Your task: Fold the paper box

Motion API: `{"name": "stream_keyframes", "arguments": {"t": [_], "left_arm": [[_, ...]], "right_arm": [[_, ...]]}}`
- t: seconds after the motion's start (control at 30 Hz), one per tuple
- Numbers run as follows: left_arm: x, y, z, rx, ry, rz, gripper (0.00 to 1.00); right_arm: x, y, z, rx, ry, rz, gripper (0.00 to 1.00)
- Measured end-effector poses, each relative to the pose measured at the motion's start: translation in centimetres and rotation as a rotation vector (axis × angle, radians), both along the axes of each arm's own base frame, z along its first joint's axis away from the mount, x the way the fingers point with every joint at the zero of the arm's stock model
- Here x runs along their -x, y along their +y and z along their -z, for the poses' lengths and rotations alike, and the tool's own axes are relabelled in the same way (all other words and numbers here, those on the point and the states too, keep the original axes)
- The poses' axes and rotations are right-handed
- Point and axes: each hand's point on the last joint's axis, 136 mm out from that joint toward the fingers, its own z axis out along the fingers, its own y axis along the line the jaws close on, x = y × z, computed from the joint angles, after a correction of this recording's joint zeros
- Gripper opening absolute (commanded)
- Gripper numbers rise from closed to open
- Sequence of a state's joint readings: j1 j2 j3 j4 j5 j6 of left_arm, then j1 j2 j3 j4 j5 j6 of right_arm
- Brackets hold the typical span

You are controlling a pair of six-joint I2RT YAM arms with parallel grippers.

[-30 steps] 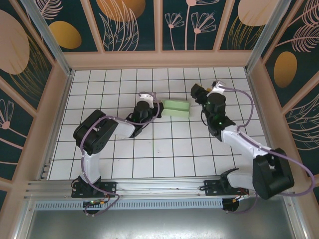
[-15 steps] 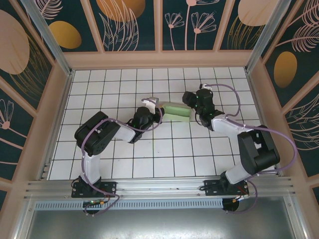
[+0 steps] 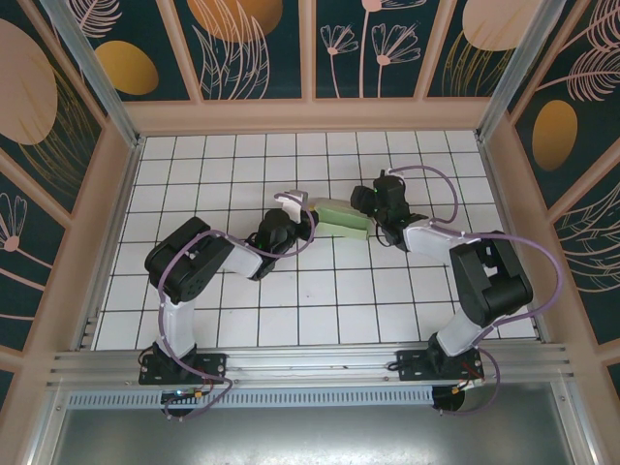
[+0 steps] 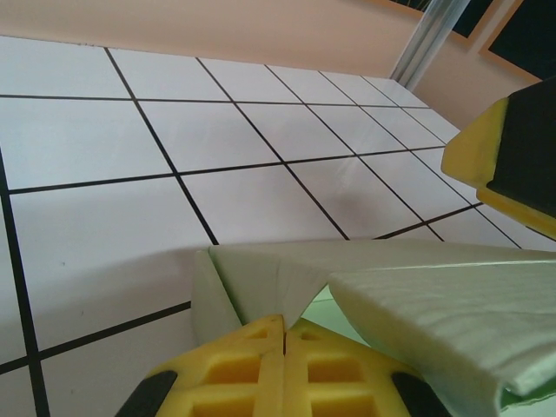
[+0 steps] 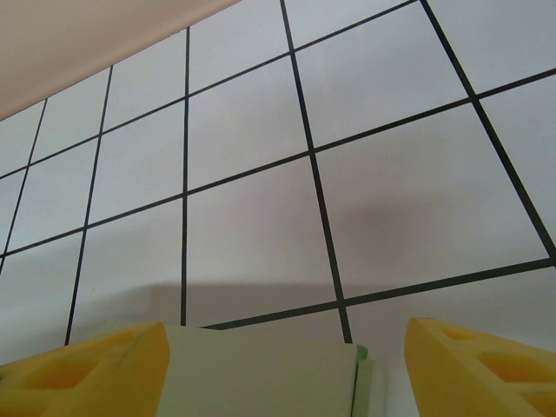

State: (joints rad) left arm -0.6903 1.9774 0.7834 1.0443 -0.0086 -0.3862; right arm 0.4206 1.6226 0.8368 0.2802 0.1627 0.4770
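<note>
On the white tiled tabletop point(image 3: 194, 165), the left end effector point(image 3: 306, 219) lies low with its yellow fingers point(image 4: 243, 369) pressed fully together, tips against the card's left edge. Whether card is nipped between them is unclear. The paper box point(image 3: 341, 218), pale green and partly folded, lies mid-tabletop between the arms; its inside is hidden. The right end effector point(image 3: 364, 200) stands wide apart, astride the box's right end point(image 5: 261, 378), its left finger just above the card.

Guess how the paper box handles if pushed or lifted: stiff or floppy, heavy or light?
Probably floppy: the paper box looks like thin card with creased flaps. Likely light for its size, and apt to slide on the smooth tiled table.
</note>
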Motion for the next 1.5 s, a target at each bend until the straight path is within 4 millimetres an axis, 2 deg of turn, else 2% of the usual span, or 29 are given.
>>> {"name": "stream_keyframes", "arguments": {"t": [0.13,0.37,0.57,0.67,0.7,0.73,0.8,0.93,1.0,1.17,1.37,1.5], "left_arm": [[0.1,0.1,0.1,-0.005,-0.003,0.002,0.08],[1.0,0.7,1.6,-0.039,0.02,0.01,0.36],[1.9,1.6,2.1,-0.057,0.038,0.004,0.45],[2.5,2.1,2.0,-0.058,0.039,0.001,0.6],[2.6,2.3,1.9,-0.055,0.043,-0.003,0.61],[2.8,2.5,2.0,-0.059,0.043,-0.004,0.69],[3.2,2.8,1.9,-0.058,0.047,-0.005,0.73],[3.8,3.3,1.4,-0.062,0.039,-0.002,0.93],[4.2,3.6,1.1,-0.061,0.034,0.001,0.98],[5.4,4.3,0.3,-0.056,0.028,0.016,0.99],[7.5,5.1,0.2,-0.06,0.043,0.059,0.99],[7.7,5.1,0.0,-0.04,0.082,0.053,0.99]], "right_arm": [[0.0,0.0,0.2,0.001,0.004,0.0,0.72],[0.7,0.5,1.0,0.004,0.023,-0.015,0.72],[1.6,0.9,2.1,0.006,0.049,-0.028,0.72],[1.8,0.9,2.3,0.002,0.053,-0.027,0.72],[1.8,0.9,2.4,0.003,0.054,-0.027,0.72],[1.9,0.9,2.5,0.004,0.056,-0.027,0.72],[2.0,0.8,2.6,0.003,0.058,-0.025,0.72],[2.1,0.7,2.9,0.002,0.064,-0.023,0.72],[2.1,0.8,2.7,-0.001,0.059,-0.022,0.72],[2.0,0.8,2.6,-0.006,0.05,-0.023,0.72],[2.4,0.6,3.2,-0.001,0.06,-0.023,0.72],[2.6,0.5,3.6,-0.003,0.055,-0.024,0.72]]}}
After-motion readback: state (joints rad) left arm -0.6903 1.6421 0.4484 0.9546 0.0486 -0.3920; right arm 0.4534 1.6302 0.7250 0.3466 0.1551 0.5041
